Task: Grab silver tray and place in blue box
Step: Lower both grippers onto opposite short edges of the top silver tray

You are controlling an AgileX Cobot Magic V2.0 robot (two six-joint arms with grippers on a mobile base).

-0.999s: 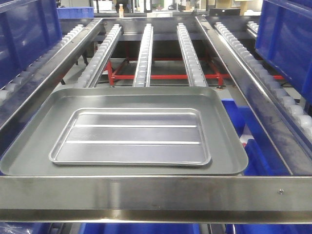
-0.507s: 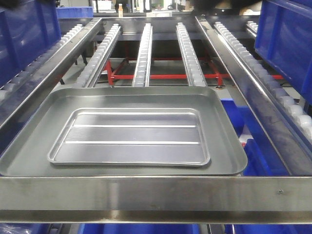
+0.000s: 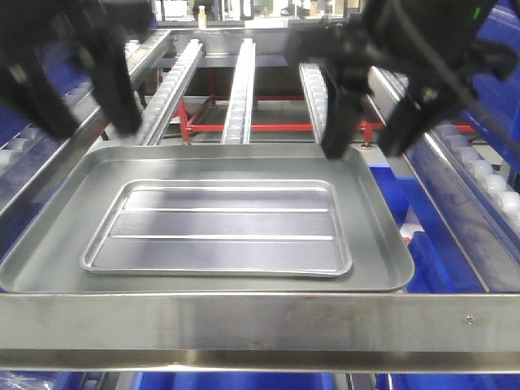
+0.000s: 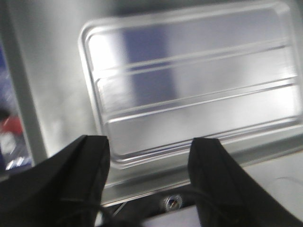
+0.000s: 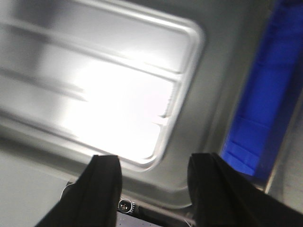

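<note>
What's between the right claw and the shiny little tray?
Front view: only the rim and bare floor of the larger grey tray separate the right gripper from the silver tray.

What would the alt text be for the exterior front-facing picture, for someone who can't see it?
A shiny silver tray lies inside a larger grey tray at the front of a metal roller rack. The left gripper and right gripper, black and blurred, hang open above the grey tray's far corners.
</note>
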